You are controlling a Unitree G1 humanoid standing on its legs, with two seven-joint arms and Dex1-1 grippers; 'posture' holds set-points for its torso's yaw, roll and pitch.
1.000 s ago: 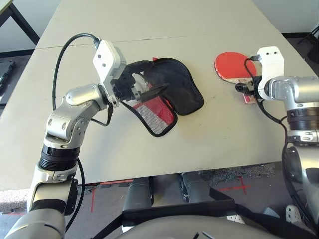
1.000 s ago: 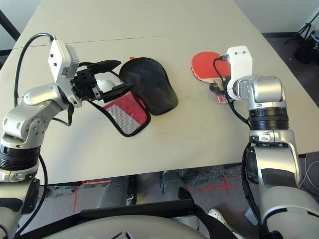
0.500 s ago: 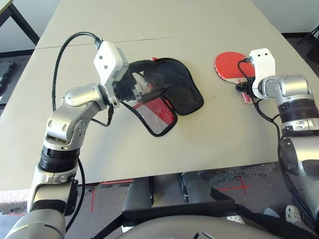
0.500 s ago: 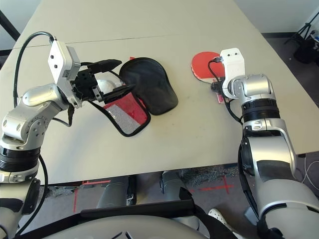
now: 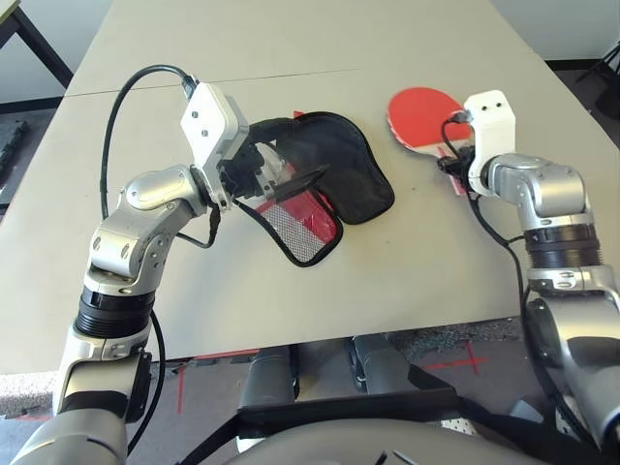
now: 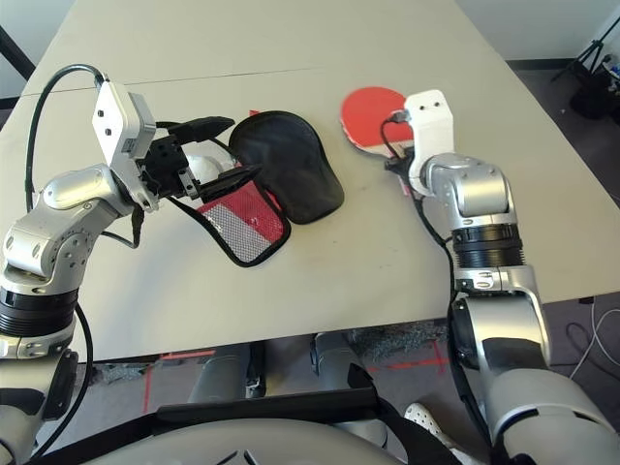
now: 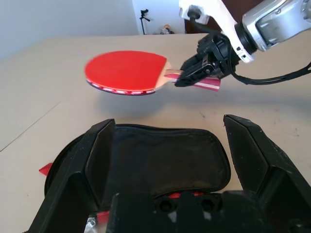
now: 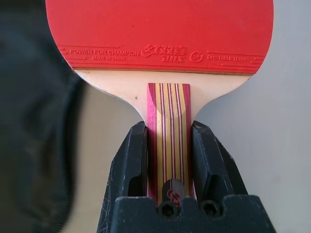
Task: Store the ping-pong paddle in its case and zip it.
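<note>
The right gripper (image 8: 170, 145) has its jaws closed on the striped wooden handle of the ping-pong paddle (image 7: 127, 72), one finger on each narrow side. The left wrist view shows the red face in the air, a little above the desk (image 5: 291, 39), nearly flat and pointing past the case, toward the far side of the desk. The case lies open on the desk, black lining up, and the left gripper (image 5: 281, 174) is at its near end with jaws spread wide. It hovers above the case, holding nothing.

The step in hand, as I judge it, is to bring the paddle to the opening. To do it well, keep the blade flat and low, line up its round edge with the widest part of the mouth, and slide it between the lining and the mesh flap (image 5: 302, 225). The left arm should stay still, out of the paddle's way. The grip is mid-handle, close to the blade, but a push against the fabric may still twist the paddle.
</note>
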